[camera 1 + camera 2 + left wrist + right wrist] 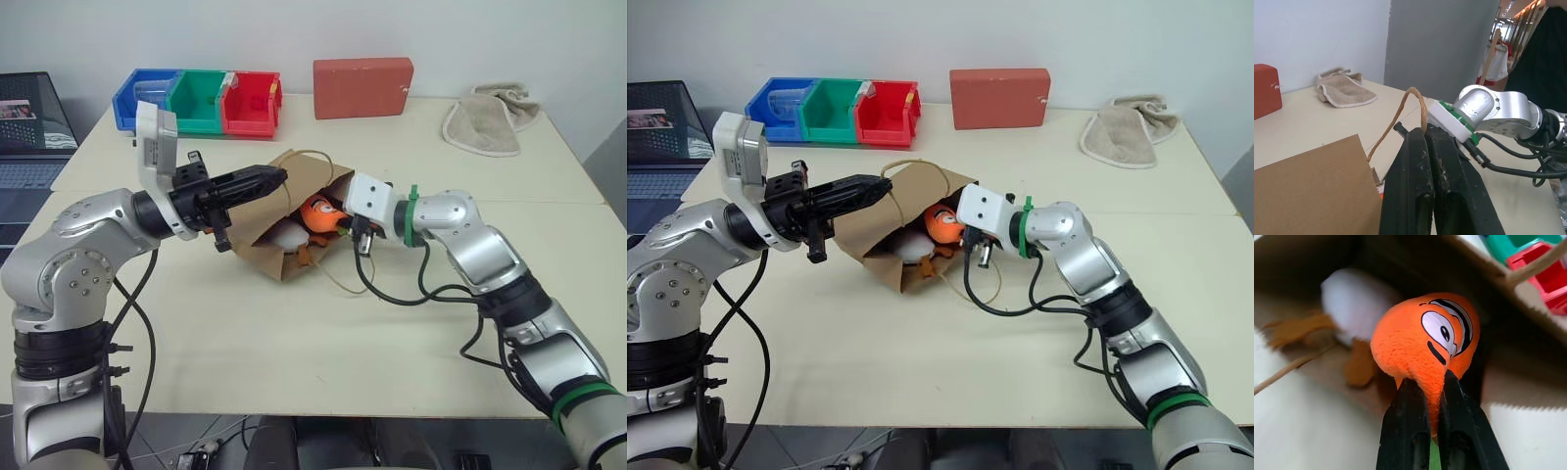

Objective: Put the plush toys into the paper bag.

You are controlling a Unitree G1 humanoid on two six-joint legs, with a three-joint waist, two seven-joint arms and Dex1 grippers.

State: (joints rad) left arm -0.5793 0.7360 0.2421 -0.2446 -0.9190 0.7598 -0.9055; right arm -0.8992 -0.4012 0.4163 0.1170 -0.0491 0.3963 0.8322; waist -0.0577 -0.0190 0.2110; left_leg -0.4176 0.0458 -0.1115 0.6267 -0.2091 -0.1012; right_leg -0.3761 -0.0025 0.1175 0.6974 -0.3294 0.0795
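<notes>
Laptop (29, 132) at the far left edge, then three bins in a row at the back of the cream worktop (294, 343): a blue bin (137, 98), a green bin (196, 98) and a red bin (250, 101). The left tool (277, 176) reaches in from the left with its black fingers pressed together on one tan cord handle of the brown paper bag (250, 230), and holds the bag's mouth lifted. The bag lies on its side at mid-worktop, its opening facing the right arm. Inside it, a white bird plush (1354, 301) with orange feet sits deep against the lower wall. The orange carrot plush (1422, 340) with its cartoon face is just within the mouth, in front of the bird, and the right tool (1434, 396) pinches its narrow end between both fingers. A red-orange box (362, 86) stands behind the bag at the back, and a beige folded towel (488, 119) lies at the far right corner.
</notes>
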